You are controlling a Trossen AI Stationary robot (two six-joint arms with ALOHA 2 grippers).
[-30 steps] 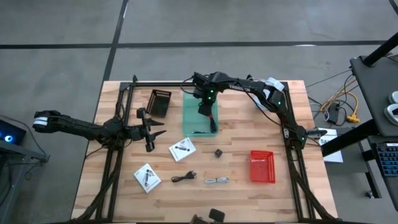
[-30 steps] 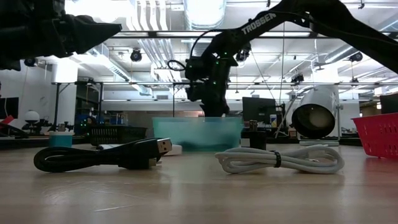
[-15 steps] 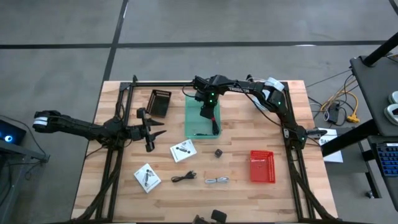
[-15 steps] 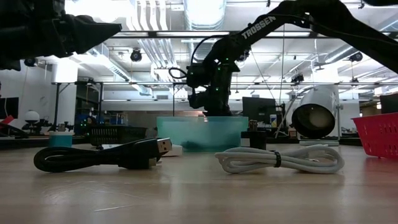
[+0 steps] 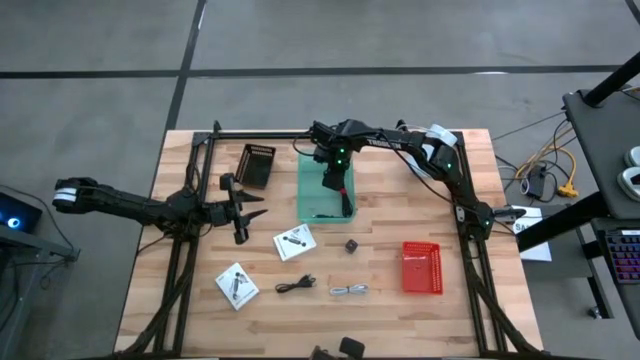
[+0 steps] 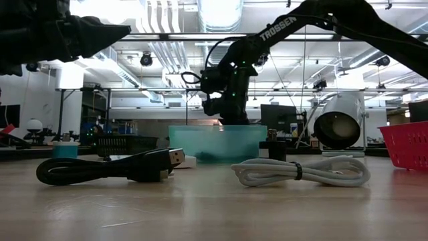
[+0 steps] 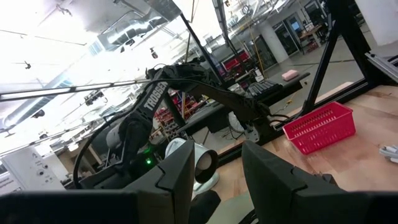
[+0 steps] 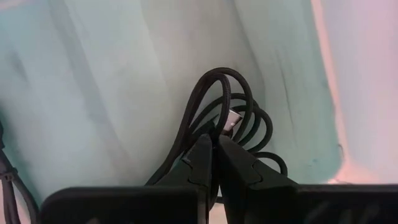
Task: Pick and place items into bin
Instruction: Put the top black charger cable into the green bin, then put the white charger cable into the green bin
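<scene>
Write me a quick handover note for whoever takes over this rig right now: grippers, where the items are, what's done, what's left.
Right gripper: shut, over the green bin, with a black coiled cable just beyond its fingertips in the bin; a grip can't be confirmed.
Left gripper: fingers apart, empty, waiting at the table's left side.
Done: that one cable is at or in the bin.
Left on the table: two white packets, a small dark cube, a black cable, a pale grey cable.
Also there: a red basket and a dark basket.
</scene>
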